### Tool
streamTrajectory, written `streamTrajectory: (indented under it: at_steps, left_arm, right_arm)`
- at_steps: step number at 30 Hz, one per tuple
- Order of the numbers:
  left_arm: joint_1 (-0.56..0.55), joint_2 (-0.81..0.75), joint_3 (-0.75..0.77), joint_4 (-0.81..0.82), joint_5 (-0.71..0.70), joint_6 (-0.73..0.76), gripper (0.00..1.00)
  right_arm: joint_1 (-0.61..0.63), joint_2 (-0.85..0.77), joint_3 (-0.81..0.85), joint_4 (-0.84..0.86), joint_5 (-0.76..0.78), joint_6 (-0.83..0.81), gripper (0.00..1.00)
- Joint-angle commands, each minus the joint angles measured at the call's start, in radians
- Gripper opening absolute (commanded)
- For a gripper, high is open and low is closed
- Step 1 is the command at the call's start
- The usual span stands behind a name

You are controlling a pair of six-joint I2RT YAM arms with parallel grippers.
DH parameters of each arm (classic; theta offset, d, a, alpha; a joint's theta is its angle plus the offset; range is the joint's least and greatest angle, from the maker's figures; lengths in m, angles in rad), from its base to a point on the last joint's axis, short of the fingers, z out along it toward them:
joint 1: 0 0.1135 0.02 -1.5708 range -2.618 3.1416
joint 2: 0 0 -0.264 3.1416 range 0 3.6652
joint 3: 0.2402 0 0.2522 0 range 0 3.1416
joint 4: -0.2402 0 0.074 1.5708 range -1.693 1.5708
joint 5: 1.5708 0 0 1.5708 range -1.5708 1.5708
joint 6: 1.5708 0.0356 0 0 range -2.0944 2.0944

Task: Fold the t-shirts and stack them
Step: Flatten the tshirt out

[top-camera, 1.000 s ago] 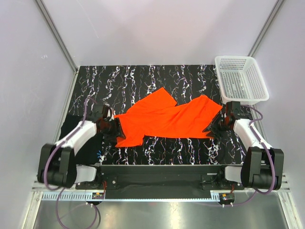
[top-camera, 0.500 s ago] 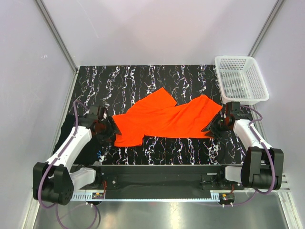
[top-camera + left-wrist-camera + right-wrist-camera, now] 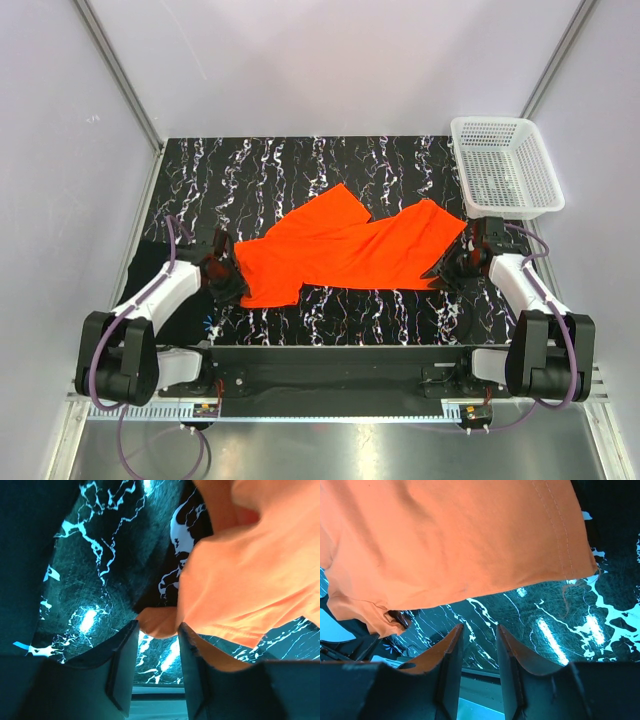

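Note:
The orange-red t-shirt [image 3: 345, 248] lies spread and rumpled across the middle of the marbled mat [image 3: 300, 170]. The black t-shirt [image 3: 148, 265] is a dark folded patch at the mat's left edge, partly under my left arm. My left gripper [image 3: 229, 281] is at the orange shirt's near-left corner. In the left wrist view it [image 3: 157, 626] is open, with a small fold of the shirt [image 3: 250, 580] right at its fingertips. My right gripper [image 3: 449, 270] is at the shirt's near-right corner. In the right wrist view it [image 3: 479, 627] is open and empty, just short of the shirt's hem [image 3: 445, 540].
A white mesh basket [image 3: 545, 195] stands at the back right corner, close behind my right arm. The white walls and metal frame posts [image 3: 120, 80] enclose the mat on three sides.
My left gripper has shifted slightly nearer and down onto the shirt's near-left corner, its elbow swinging out and back. My right gripper has barely moved. The shirt lies as before.

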Motion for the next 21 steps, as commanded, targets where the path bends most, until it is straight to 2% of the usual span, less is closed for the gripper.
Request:
streamTrajectory:
  at_steps: [1,7,10,12,16,17,18,19,21]
  left_arm:
    - [0.004,-0.039,-0.035,0.056,0.019,-0.007,0.41]
    - [0.002,0.036,-0.037,0.096,0.032,0.020,0.42]
    - [0.004,0.030,-0.038,0.096,0.018,0.022,0.49]
    - [0.004,0.019,-0.044,0.107,0.009,0.024,0.48]
    - [0.004,0.027,-0.067,0.125,0.032,0.014,0.35]
    - [0.004,0.025,-0.069,0.125,0.050,0.013,0.28]
    - [0.004,0.021,-0.070,0.125,0.058,0.013,0.13]
    - [0.002,0.013,-0.073,0.124,0.062,0.013,0.02]
    - [0.002,-0.036,-0.073,0.114,0.081,0.023,0.00]
  right_arm:
    - [-0.005,-0.022,-0.008,0.025,-0.020,-0.005,0.39]
    - [-0.005,-0.025,-0.011,0.031,-0.028,0.000,0.39]
    - [-0.005,-0.037,-0.012,0.033,-0.031,0.003,0.39]
    - [-0.005,-0.043,-0.015,0.033,-0.033,0.006,0.39]
    - [-0.005,-0.043,-0.021,0.031,-0.033,0.008,0.39]
    - [-0.005,-0.043,-0.021,0.031,-0.024,0.015,0.39]
    - [-0.005,-0.046,-0.024,0.031,-0.017,0.021,0.39]
    - [-0.006,-0.052,-0.028,0.030,0.005,0.046,0.39]
    - [-0.008,-0.060,-0.031,0.027,0.041,0.072,0.37]
